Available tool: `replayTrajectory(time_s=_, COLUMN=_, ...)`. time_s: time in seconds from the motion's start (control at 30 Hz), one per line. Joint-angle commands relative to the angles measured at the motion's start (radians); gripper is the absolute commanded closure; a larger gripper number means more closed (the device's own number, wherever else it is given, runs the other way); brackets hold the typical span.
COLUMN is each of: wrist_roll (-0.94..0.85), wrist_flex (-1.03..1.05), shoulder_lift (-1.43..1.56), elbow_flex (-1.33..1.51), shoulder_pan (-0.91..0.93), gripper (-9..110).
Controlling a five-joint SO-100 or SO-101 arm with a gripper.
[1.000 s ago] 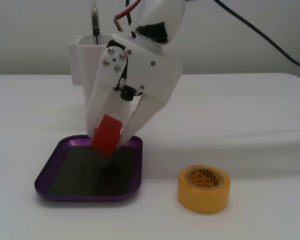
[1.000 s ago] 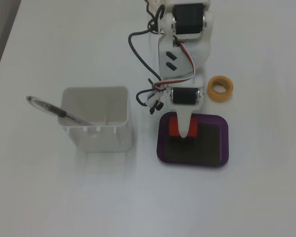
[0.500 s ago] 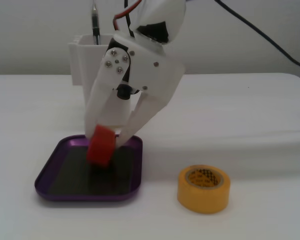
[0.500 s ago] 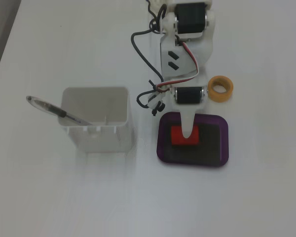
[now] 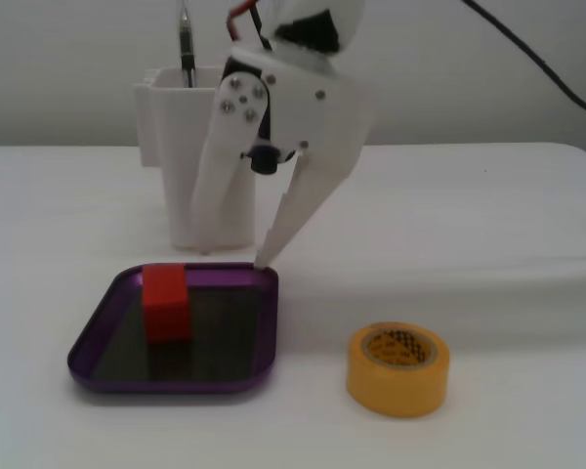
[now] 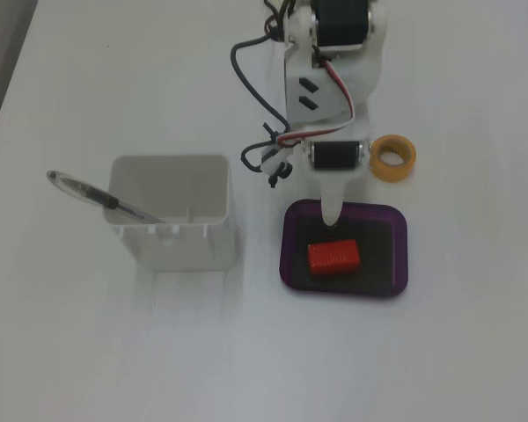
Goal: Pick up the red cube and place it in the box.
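Observation:
The red cube (image 5: 166, 303) lies inside the purple tray (image 5: 176, 379), towards its left side in a fixed view; it also shows in the tray (image 6: 343, 292) seen from above, as a red block (image 6: 334, 257). My gripper (image 5: 234, 252) hangs above the tray's far edge, behind the cube and apart from it. Its jaws are spread and hold nothing. From above, the gripper (image 6: 330, 215) points down at the tray's far rim.
A tall white container (image 5: 176, 98) with a pen (image 5: 187, 49) stands just behind the tray and the gripper; from above the container (image 6: 172, 237) is left of the tray. A yellow tape roll (image 5: 398, 369) sits right of the tray on the white table.

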Motion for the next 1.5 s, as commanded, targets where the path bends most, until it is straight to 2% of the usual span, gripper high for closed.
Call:
replayTrajectory(time_s=0.0, wrist_roll=-0.015, wrist_flex=0.092, shoulder_lift=0.172, elbow_flex=-0.071, shoulder_pan=0.0, gripper=91)
replayTrajectory(time_s=0.13, wrist_roll=-0.083, wrist_flex=0.204, shoulder_lift=0.337, elbow_flex=-0.061, shoulder_pan=0.0, gripper=91)
replayTrajectory(time_s=0.3, wrist_roll=-0.083, wrist_flex=0.351, shoulder_lift=0.568, elbow_flex=0.008, shoulder_pan=0.002, gripper=91)
replayTrajectory(time_s=0.47, wrist_roll=-0.086, wrist_flex=0.356, shoulder_lift=0.819, elbow_flex=0.236, shoulder_pan=0.002, gripper=91)
replayTrajectory(time_s=1.0, wrist_roll=-0.089, wrist_flex=-0.115, shoulder_lift=1.606, elbow_flex=1.312, shoulder_pan=0.0, gripper=91)
replayTrajectory(time_s=1.27, wrist_roll=-0.074, wrist_flex=-0.118, shoulder_lift=1.876, elbow_flex=1.526, shoulder_pan=0.002, gripper=91)
replayTrajectory(time_s=1.47, wrist_roll=-0.075, wrist_flex=-0.104, shoulder_lift=1.959, elbow_flex=1.614, shoulder_pan=0.002, gripper=91)
